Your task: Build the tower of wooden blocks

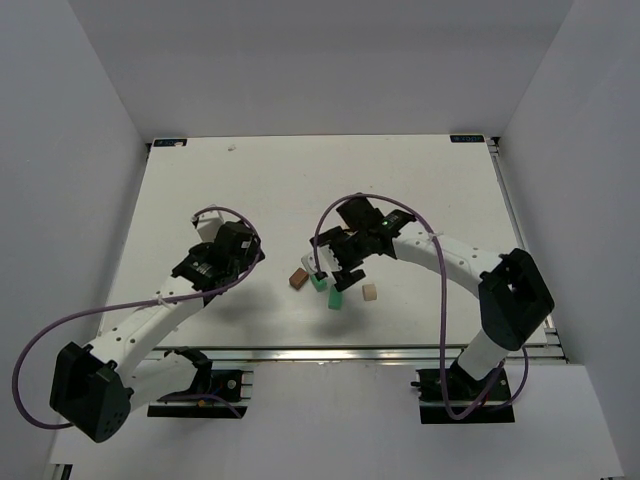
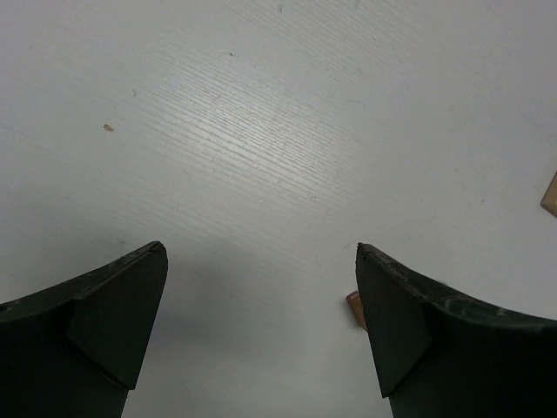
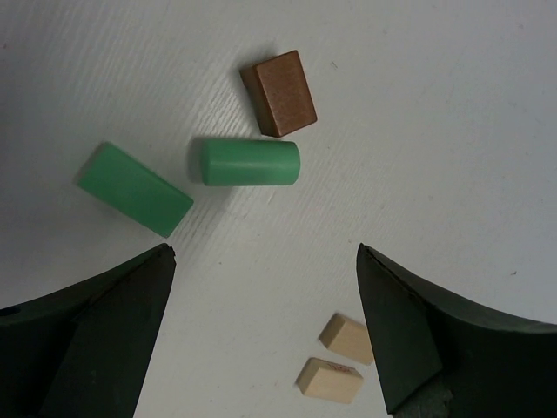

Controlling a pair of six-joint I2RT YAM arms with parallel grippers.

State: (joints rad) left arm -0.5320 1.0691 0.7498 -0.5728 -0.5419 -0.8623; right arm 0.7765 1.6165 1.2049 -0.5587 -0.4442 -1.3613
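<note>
No wood block tower stands; the blocks lie loose and flat on the white table (image 1: 300,180). In the right wrist view a dark brown block (image 3: 278,93) touches a green cylinder (image 3: 251,162), with a green bar (image 3: 133,189) to their left. Two pale tan blocks (image 3: 346,339) (image 3: 330,380) lie close to my right finger. My right gripper (image 3: 265,252) hangs open above them, holding nothing. From above, the brown block (image 1: 298,280), green blocks (image 1: 336,299) and a tan block (image 1: 369,291) cluster under the right gripper (image 1: 335,272). My left gripper (image 2: 261,252) (image 1: 256,256) is open over bare table, left of the cluster.
A sliver of a brown block (image 2: 354,306) peeks out beside the left gripper's right finger, and a tan corner (image 2: 550,196) shows at the frame's right edge. White walls enclose the table on three sides. Purple cables loop off both arms.
</note>
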